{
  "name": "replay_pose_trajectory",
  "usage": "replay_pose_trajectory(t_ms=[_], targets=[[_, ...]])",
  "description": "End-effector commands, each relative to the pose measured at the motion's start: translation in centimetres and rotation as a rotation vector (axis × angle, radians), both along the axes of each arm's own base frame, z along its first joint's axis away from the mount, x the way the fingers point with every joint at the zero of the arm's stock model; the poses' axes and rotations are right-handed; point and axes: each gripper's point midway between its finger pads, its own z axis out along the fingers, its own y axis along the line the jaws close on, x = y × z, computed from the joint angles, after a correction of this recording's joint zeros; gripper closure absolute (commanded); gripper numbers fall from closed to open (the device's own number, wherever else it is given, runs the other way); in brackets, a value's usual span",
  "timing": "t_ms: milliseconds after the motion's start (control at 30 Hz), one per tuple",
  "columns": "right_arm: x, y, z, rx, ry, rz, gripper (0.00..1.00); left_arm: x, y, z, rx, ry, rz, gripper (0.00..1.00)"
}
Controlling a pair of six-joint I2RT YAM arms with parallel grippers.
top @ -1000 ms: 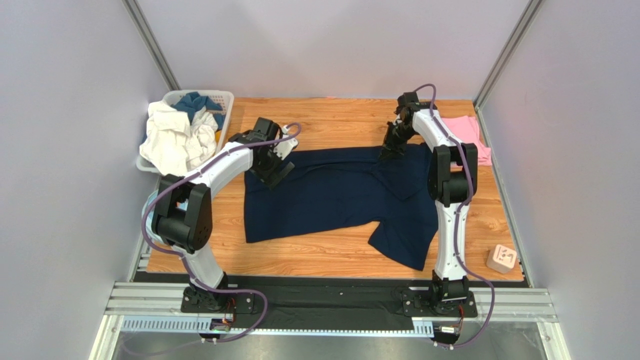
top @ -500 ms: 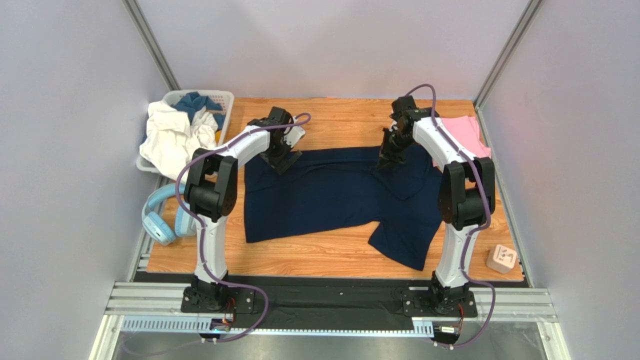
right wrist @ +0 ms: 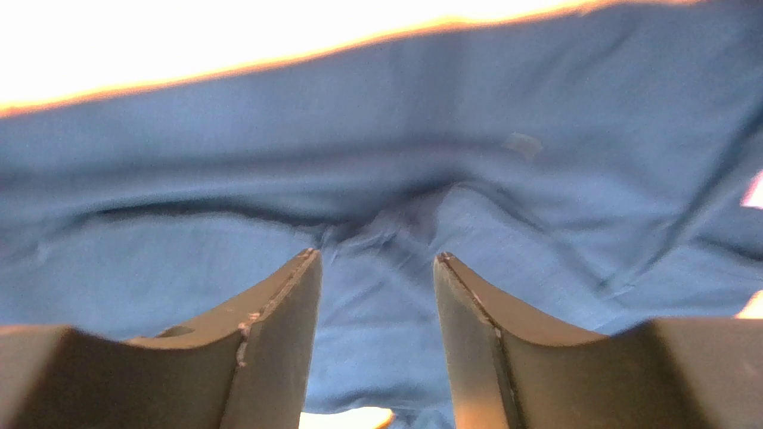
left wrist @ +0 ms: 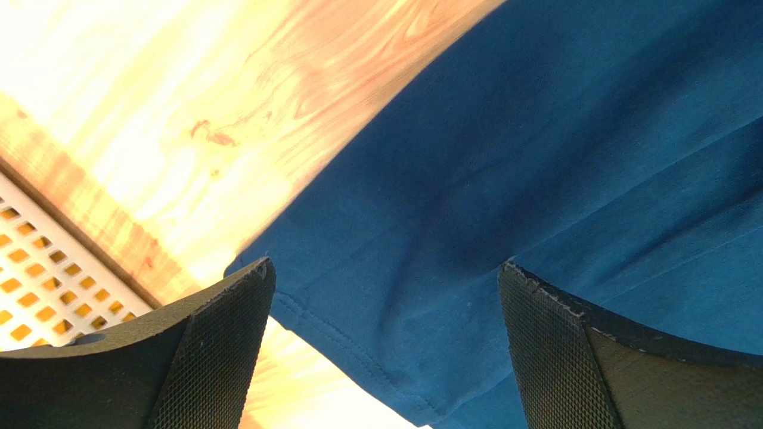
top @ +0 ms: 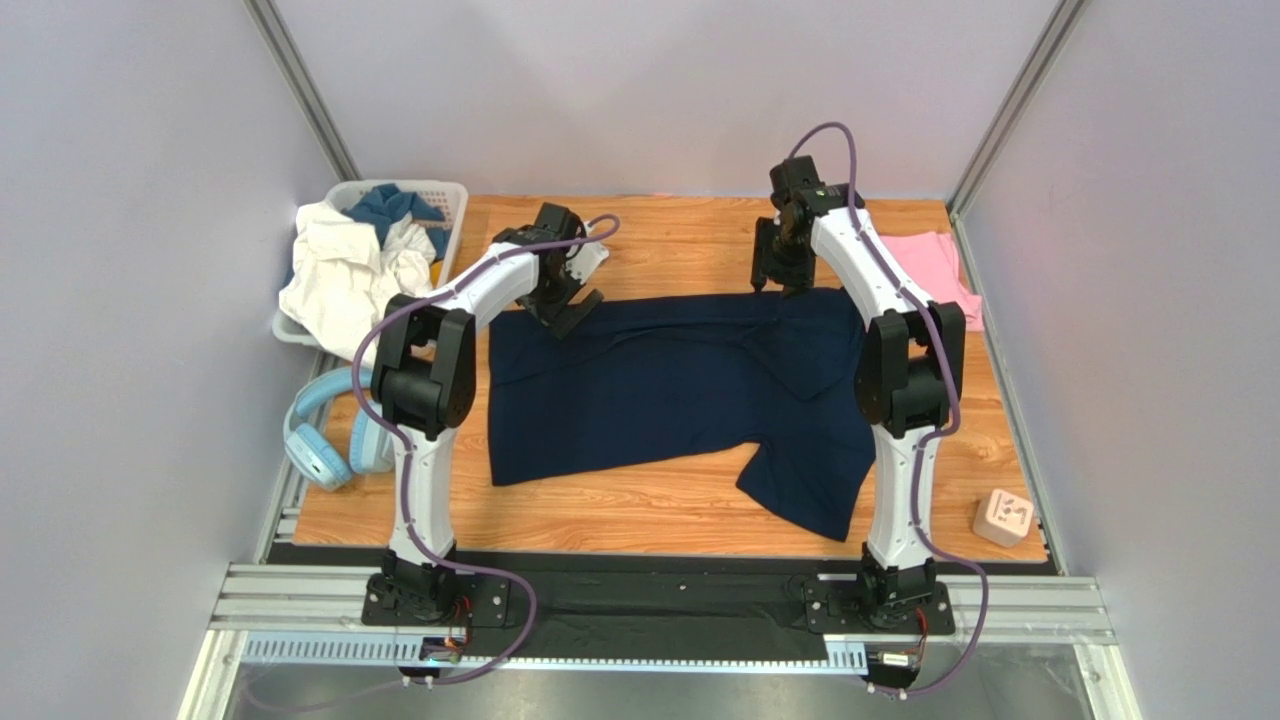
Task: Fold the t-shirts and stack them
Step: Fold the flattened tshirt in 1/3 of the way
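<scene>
We see a wooden table, light-brown planks. A navy t-shirt lies spread flat across the middle, its far edge approx. straight and one part flopped toward the near right. At the far right corner sits a pink t-shirt, folded and just beside the navy one; whether they touch we can't tell. Near right corner: a small pinkish block, well apart from the cloth. Left edge: light-blue headphones, partly off the wood. Far left corner: a white basket w/ white and blue clothes heaped in it.
</scene>
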Motion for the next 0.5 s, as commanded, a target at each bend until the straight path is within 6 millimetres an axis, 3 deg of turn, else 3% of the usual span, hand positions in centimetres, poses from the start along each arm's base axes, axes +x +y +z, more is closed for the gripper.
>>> replay_pose_trajectory(t_ms=[0,67,267,467], targets=[[3.2,-2.0,1.1,-0.169,-0.092,0.013,0.53,-0.5,0.8,2.2,-0.033,-0.023,0.029,0.0],[3.6,-2.2,0.9,-0.184,-0.088,0.005,0.6,-1.0,1.2,1.8,-0.034,-0.014,0.035,0.0],[2.0,-1.7,-3.1,-0.176,0.016,0.029,0.6,-2.3,1.4,1.8,-0.064,0.005,0.053,0.0],[1.9,-1.5,-3.7,-0.177,0.021,0.04,0.59,-2.8,2.3,1.8,-0.066,0.006,0.084,0.0]])
